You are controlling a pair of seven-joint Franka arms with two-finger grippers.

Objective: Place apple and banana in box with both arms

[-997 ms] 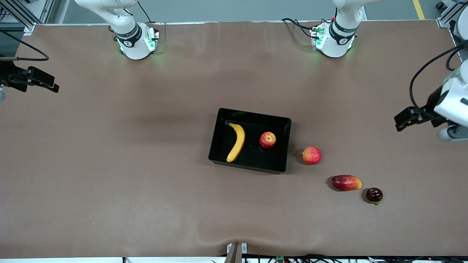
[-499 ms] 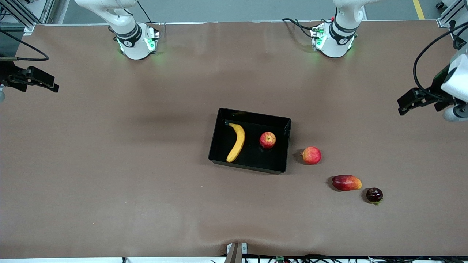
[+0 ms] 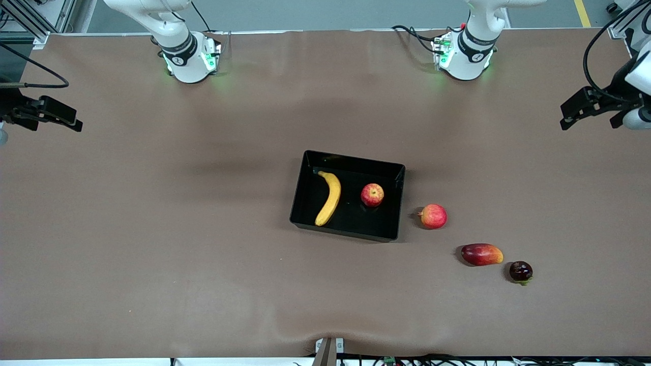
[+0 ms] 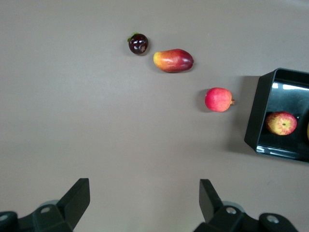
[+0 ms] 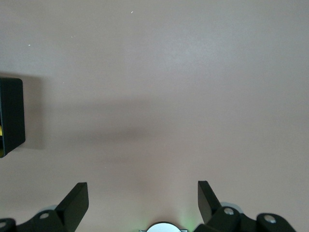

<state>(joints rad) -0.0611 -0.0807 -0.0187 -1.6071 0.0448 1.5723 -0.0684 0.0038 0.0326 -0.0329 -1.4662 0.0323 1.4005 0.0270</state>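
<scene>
The black box (image 3: 304,187) stands mid-table. The yellow banana (image 3: 329,197) lies in it toward the right arm's end, and the small red apple (image 3: 372,194) lies in it toward the left arm's end. The apple (image 4: 281,123) and the box (image 4: 254,121) also show in the left wrist view; the box's corner (image 5: 10,116) shows in the right wrist view. My left gripper (image 3: 574,110) is open and empty, high over the table's left-arm end; its fingers (image 4: 77,198) frame bare table. My right gripper (image 3: 63,118) is open and empty over the right-arm end.
A pink-red round fruit (image 3: 433,216) lies just outside the box toward the left arm's end. A red mango (image 3: 481,254) and a small dark fruit (image 3: 521,271) lie nearer the front camera. The arm bases (image 3: 189,61) stand along the table's edge.
My left gripper has drawn back and away from the fruits, toward its end of the table. The right gripper and the fruits have not moved.
</scene>
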